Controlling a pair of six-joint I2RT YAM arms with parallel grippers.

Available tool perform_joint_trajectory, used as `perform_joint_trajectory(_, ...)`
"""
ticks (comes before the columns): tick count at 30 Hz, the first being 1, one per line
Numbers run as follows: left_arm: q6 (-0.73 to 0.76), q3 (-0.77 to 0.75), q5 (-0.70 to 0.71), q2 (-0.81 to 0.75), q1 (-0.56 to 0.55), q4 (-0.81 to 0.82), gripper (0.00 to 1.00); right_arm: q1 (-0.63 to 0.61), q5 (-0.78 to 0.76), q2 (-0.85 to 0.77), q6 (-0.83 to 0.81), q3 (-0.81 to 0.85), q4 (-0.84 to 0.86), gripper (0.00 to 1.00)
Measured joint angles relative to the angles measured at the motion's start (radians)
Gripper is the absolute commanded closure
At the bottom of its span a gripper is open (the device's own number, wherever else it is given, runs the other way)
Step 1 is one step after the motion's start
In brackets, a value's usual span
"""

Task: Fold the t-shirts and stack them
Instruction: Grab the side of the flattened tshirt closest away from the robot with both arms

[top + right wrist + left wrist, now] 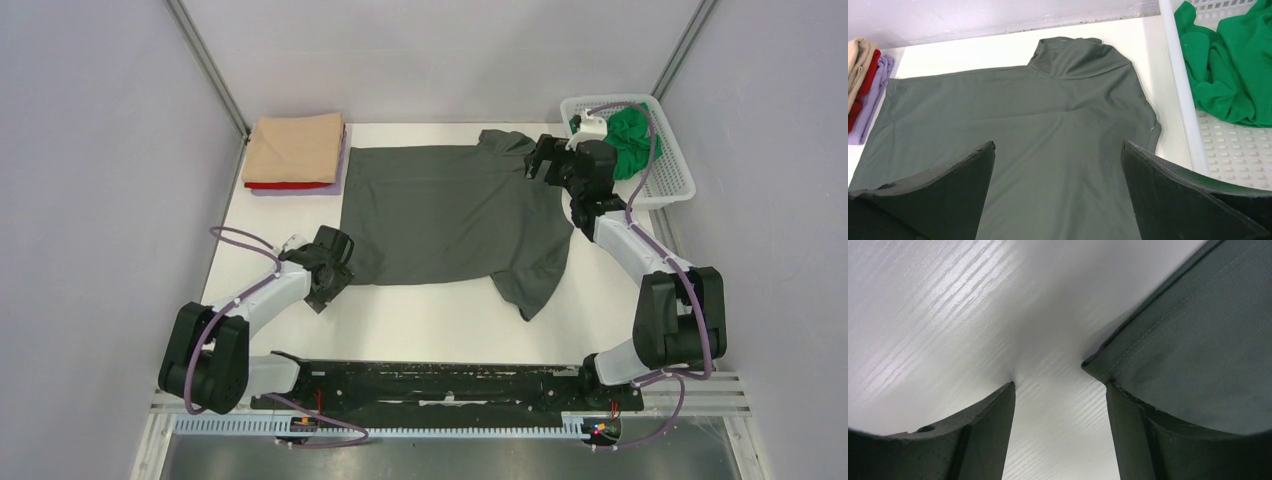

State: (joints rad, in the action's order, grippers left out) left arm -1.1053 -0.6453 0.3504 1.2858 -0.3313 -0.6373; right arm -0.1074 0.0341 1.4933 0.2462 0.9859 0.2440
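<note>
A dark grey t-shirt [450, 215] lies spread flat across the middle of the table. My left gripper [342, 262] is down at its near-left hem corner. In the left wrist view the hemmed corner [1198, 340] rests at the right finger's tip, and the left gripper [1060, 385] is open with bare table between its jaws. My right gripper [537, 165] hovers open over the shirt's far-right shoulder, the grey cloth [1048, 125] below its jaws [1058, 145]. A bright green t-shirt [630, 140] [1233, 65] lies crumpled in the basket.
A folded stack stands at the back left: tan t-shirt [295, 147] on top, red [290, 185] under it, pale lilac [345, 150] at the bottom. The white mesh basket [670, 190] [1178, 75] sits at the back right corner. Walls close in on three sides.
</note>
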Motion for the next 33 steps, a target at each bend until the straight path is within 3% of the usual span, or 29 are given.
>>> perform_joint_trajectory(10,-0.126,0.055,0.006,-0.041,0.0,0.13,0.33,0.0,0.014,0.006,-0.057,0.002,-0.037,0.02)
perform_joint_trajectory(24,-0.132,0.056,-0.02,-0.148,0.0,0.124,0.34,0.0,0.018,0.029,-0.089,0.026,-0.077,0.02)
perform_joint_trajectory(33,-0.132,0.016,-0.022,0.034,0.0,0.177,0.54,0.0,0.012,0.037,-0.098,0.028,-0.093,0.02)
